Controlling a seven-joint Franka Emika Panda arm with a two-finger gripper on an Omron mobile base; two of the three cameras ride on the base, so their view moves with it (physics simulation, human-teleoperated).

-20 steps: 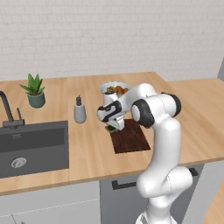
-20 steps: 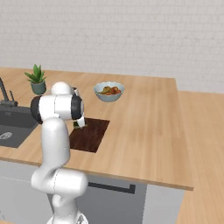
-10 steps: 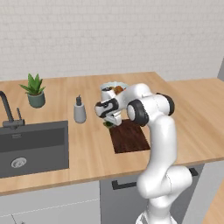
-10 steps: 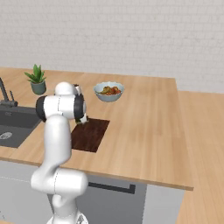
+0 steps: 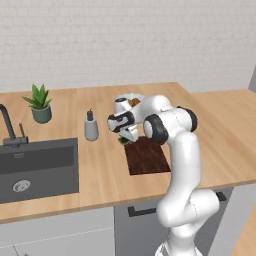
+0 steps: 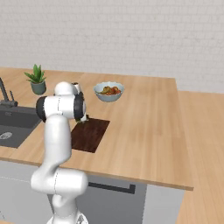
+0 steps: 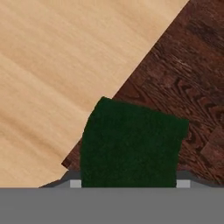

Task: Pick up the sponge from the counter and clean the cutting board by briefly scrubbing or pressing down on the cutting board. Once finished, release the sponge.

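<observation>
The counter (image 5: 100,165) carries the sink (image 5: 37,167), a potted plant (image 5: 39,102), a soap bottle (image 5: 90,126) and a fruit bowl (image 6: 109,91). The cutting board (image 5: 146,156) lies on it in front of the bowl. The gripper (image 5: 127,137) hangs over the board's far left corner, its fingers closed on the sponge (image 7: 131,144), whose dark face covers that corner in the hand view. Compared with a second ago, the hand sits slightly further left, toward the soap bottle, with the sponge carried along; the board and bowl are unmoved. This suggests a scrubbing stroke under way near the board's edge; release remains to be done.
</observation>
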